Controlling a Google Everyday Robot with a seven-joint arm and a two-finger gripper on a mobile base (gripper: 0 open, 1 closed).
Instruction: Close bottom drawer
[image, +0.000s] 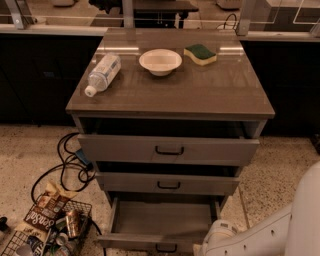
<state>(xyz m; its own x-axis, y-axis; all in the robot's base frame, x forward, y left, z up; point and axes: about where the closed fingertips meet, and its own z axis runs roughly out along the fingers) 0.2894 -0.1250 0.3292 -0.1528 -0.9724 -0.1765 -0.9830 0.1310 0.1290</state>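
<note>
The bottom drawer (150, 242) of the grey cabinet (170, 95) is pulled well out. Its shallow grey tray (165, 217) looks empty, and its small black handle (165, 248) sits at the frame's lower edge. The middle drawer (167, 183) and the top drawer (167, 149) each stand slightly open. My white arm (270, 232) comes in from the lower right, and its rounded end (220, 236) is beside the bottom drawer's front right corner. My gripper is below the frame's edge and does not show.
On the cabinet top lie a plastic bottle (102, 73) on its side, a white bowl (160, 61) and a yellow-green sponge (200, 54). Black cables (65, 165) and a wire basket (47, 235) with cans and snack bags are on the floor at the left.
</note>
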